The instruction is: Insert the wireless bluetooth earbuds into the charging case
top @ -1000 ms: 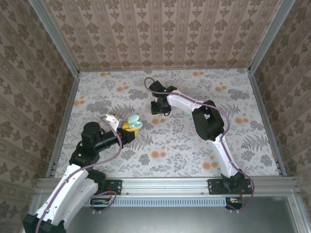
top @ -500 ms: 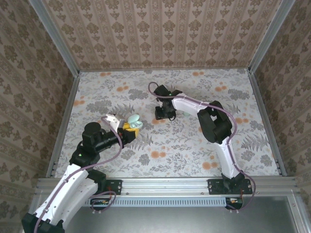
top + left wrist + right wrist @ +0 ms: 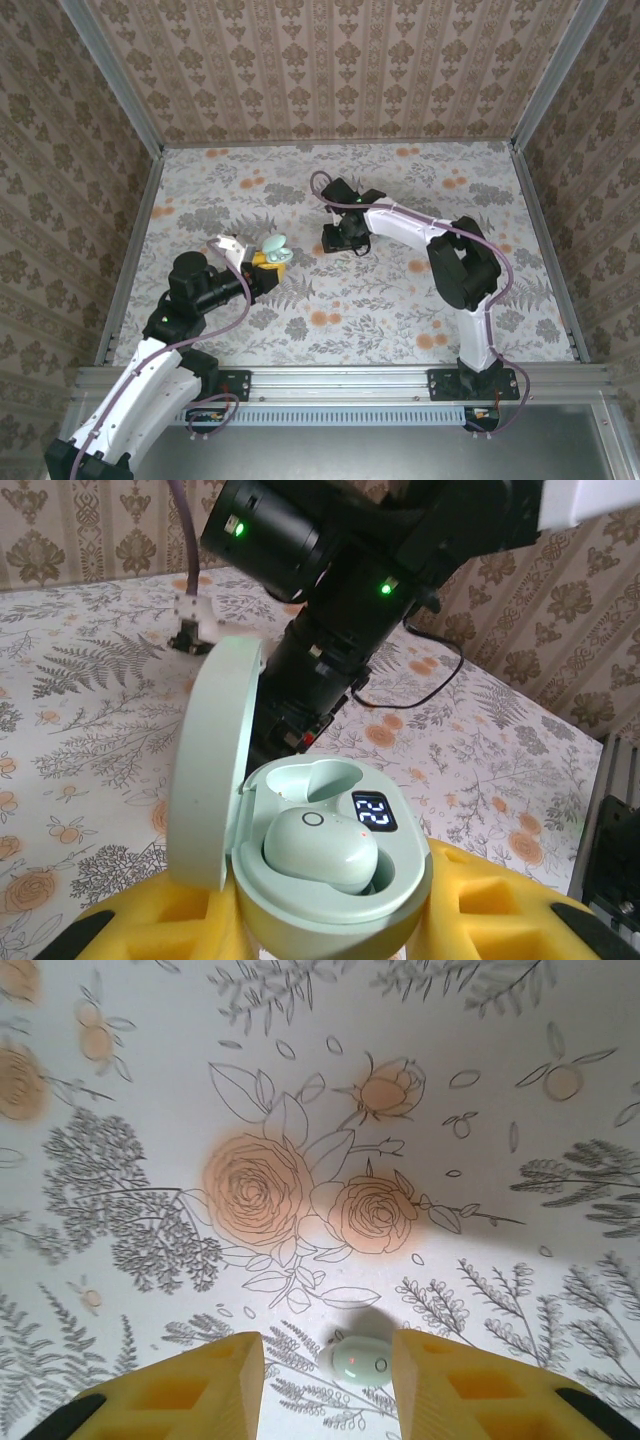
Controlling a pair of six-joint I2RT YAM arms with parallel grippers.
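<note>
My left gripper (image 3: 258, 266) is shut on the mint-green charging case (image 3: 335, 885), which it holds upright between yellow pads with the lid (image 3: 210, 760) swung open. One mint earbud (image 3: 320, 848) sits in the case's near socket; the far socket (image 3: 305, 780) is empty, and the display reads 22. The other earbud (image 3: 360, 1360) lies on the floral table. My right gripper (image 3: 328, 1385) hangs open over it, and the earbud lies between the yellow fingers (image 3: 190, 1390), close to the right one. From above, the right gripper (image 3: 340, 240) is mid-table, right of the case (image 3: 276, 250).
The right arm's black wrist (image 3: 330, 650) stands just behind the case in the left wrist view. Patterned walls and metal rails (image 3: 135, 245) enclose the floral table (image 3: 400, 290). Grey floor lies to the front.
The right gripper has moved a little toward the near right across the table. The left arm and the case have held still.
</note>
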